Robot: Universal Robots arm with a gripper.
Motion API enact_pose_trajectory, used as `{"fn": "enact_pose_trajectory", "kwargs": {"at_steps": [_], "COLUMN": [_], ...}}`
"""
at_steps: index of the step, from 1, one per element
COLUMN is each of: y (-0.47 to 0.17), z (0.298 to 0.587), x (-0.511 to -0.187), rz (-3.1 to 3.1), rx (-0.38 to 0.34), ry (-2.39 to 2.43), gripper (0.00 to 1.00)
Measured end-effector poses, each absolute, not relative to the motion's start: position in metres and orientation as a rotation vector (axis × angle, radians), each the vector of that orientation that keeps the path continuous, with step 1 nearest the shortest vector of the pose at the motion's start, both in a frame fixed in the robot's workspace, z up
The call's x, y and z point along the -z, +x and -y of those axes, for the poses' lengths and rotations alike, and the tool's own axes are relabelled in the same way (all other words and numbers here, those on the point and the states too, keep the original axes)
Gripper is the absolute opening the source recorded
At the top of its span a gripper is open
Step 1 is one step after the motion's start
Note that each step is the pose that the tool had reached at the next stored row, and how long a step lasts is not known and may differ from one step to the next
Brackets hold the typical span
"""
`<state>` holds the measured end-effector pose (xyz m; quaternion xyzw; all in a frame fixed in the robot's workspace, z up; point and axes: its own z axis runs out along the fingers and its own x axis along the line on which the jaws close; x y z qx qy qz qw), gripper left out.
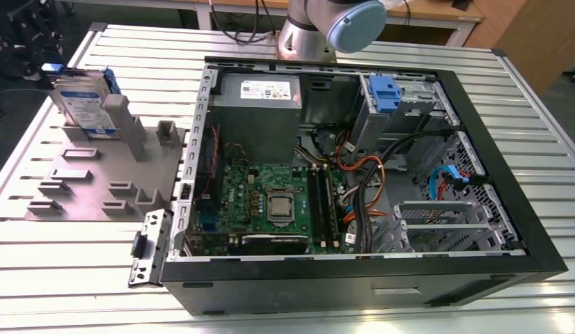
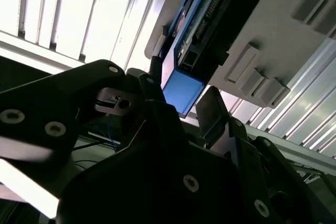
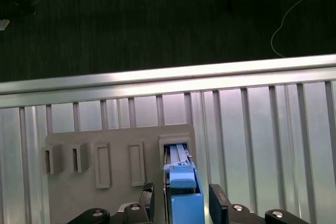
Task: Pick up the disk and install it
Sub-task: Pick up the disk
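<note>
Disk (image 1: 83, 104) stands on edge in a slot of the grey fixture (image 1: 92, 177), on the slatted tabletop (image 1: 46, 278) at the exterior view's left, beside the open computer case (image 1: 362, 275). It is not in the case. Arm (image 1: 315, 28) is seen behind the case. In the first wrist view the hand (image 3: 182, 192) is part open, its dark fingers (image 3: 148, 203) standing one on each side of the disk's (image 3: 181, 171) blue bracket, with a narrow gap showing on both sides. It grips nothing. The second wrist view agrees: hand (image 2: 184, 80) straddles the bracket end of the disk (image 2: 197, 24).
</note>
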<state>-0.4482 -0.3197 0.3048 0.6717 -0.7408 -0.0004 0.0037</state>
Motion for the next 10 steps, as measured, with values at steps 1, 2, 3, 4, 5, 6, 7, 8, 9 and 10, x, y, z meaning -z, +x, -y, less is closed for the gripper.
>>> {"fn": "enact_pose_trajectory", "kwargs": {"at_steps": [1, 2, 3, 4, 5, 6, 7, 8, 9, 10], "y": [-0.4483, -0.4483, -0.4482, -0.4482, -0.4482, -0.4482, -0.4482, -0.4483, -0.4483, -0.4482], "z": [0.3193, 0.3189, 0.3186, 0.3182, 0.3178, 0.3177, 0.3176, 0.3176, 0.3176, 0.3175], "x": [-0.3037, -0.3028, -0.3018, -0.3009, -0.3004, -0.2998, -0.2997, -0.2997, -0.2997, -0.2996], "rz": [2.321, 2.321, 2.321, 2.321, 2.321, 2.322, 2.322, 2.322, 2.322, 2.323], "rx": [0.001, 0.001, 0.002, 0.002, 0.003, 0.004, 0.005, 0.005, 0.005, 0.005], "ry": [2.106, 2.106, 2.106, 2.106, 2.106, 2.107, 2.107, 2.107, 2.107, 2.107], "gripper": [0.53, 0.53, 0.53, 0.53, 0.53, 0.53, 0.53, 0.51, 0.51, 0.45]}}
